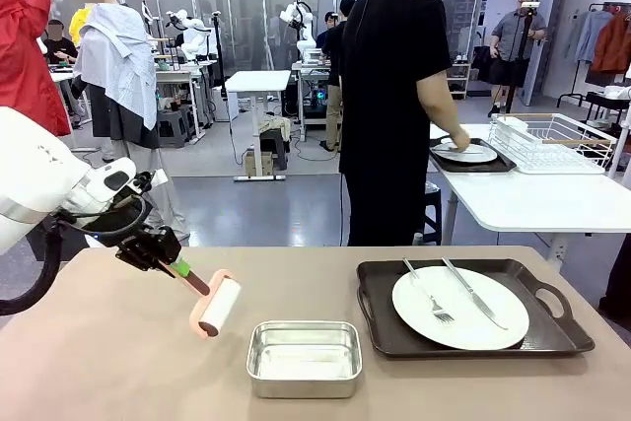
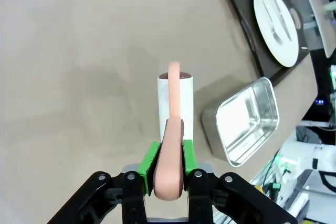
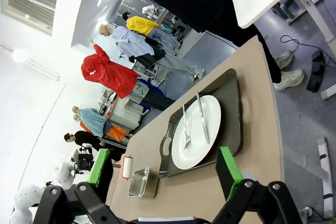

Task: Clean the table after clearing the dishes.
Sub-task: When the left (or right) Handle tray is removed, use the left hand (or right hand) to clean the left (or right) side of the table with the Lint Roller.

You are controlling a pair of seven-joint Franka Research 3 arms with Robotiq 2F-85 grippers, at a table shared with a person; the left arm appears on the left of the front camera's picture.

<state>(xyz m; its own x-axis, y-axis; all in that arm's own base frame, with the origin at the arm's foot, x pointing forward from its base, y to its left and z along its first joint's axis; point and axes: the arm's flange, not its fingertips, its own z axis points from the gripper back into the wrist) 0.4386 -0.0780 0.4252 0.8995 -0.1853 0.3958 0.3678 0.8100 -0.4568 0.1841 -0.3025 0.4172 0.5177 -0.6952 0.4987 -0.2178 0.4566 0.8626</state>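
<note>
My left gripper (image 1: 168,259) is shut on the pink handle of a lint roller (image 1: 216,305), whose white roll hangs just above the left part of the beige table (image 1: 118,362). In the left wrist view the green pads of the left gripper (image 2: 169,167) clamp the lint roller's (image 2: 176,103) handle. One of the dishes, a white plate (image 1: 459,307) with fork and knife, lies on a dark tray (image 1: 385,303) at the right. A second plate (image 1: 467,153) on a tray sits on the white table, under the person's hand (image 1: 458,141). My right gripper (image 3: 163,170) is open, above the table's right end.
A shiny steel tin (image 1: 304,357) stands at the front middle, between roller and tray. The person in black (image 1: 389,96) stands at the far edge, turned toward the white table (image 1: 532,199) with its wire rack (image 1: 552,140).
</note>
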